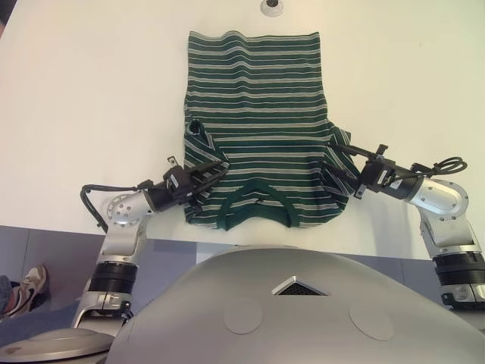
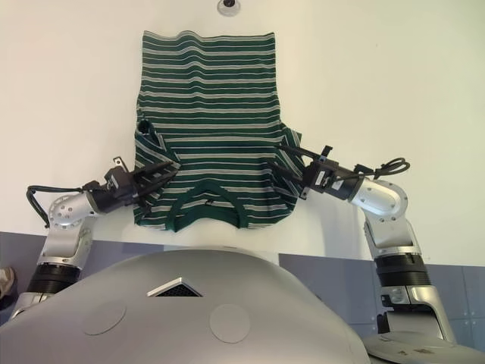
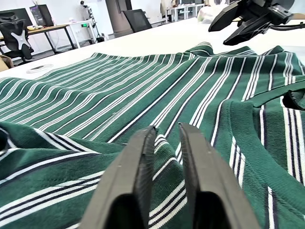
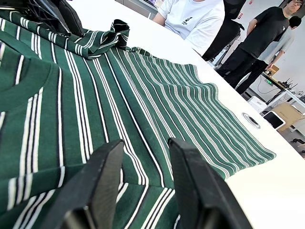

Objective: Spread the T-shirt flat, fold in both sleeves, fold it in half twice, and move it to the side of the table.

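Both arms sitting low along near tabletop (image 1: 91,91) edge, elbows out, pointing inward. Left gripper (image 1: 211,173) resting over T-shirt (image 1: 258,98) at its left-side shoulder, fingers (image 3: 143,171) sitting slightly apart, cloth right under tips. Right gripper (image 1: 347,168) hovering at opposite shoulder, fingers (image 4: 190,176) gaping wider. Shirt lying mid-tabletop, sleeves folded in, collar facing near edge.

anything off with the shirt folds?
The T-shirt lies mostly flat, but the folded-in left-side sleeve is bunched, its cuff curled up instead of lying flat. The right-side sleeve fold looks neater.
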Robot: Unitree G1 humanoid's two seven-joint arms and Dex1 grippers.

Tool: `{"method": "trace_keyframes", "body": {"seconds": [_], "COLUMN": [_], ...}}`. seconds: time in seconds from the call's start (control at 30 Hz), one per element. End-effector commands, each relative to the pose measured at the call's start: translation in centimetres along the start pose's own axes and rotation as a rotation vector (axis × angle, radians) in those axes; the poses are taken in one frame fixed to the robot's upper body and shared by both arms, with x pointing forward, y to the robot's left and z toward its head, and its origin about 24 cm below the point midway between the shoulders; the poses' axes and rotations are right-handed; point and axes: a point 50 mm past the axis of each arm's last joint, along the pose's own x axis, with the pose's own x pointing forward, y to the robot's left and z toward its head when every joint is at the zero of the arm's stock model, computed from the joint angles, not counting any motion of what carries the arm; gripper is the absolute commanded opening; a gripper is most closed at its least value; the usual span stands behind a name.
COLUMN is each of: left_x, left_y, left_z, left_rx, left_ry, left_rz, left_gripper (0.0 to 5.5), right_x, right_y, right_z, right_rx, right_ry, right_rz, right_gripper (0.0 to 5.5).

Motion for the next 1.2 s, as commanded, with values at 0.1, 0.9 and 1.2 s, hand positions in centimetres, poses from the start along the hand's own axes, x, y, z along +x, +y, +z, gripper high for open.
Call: {"method": "trace_keyframes", "body": {"seconds": [0.1, 0.9, 1.2], "left_x": [-0.2, -1.1, -1.1], "left_y": [0.2, 0.3, 0.1], "left_z": [-0.1, 1.3, 1.1], "left_rx": [0.024, -0.027, -0.033], "left_ry": [0.015, -0.117, -0.113], "left_rz": [-0.006, 0.071, 0.077], "left_gripper": [2.14, 2.69, 2.69], "right_x": [-0.1, -7.6, -9.3], "right_y": [-0.4, 0.3, 0.1], "right_z": [0.2, -1.9, -2.9], "right_rx": [0.002, -0.111, -0.1], "right_ry": [-0.002, 0.465, 0.554], "right_rz": [-0.008, 0.049, 0.026], "right_gripper": [1.95, 2.87, 2.87]}}
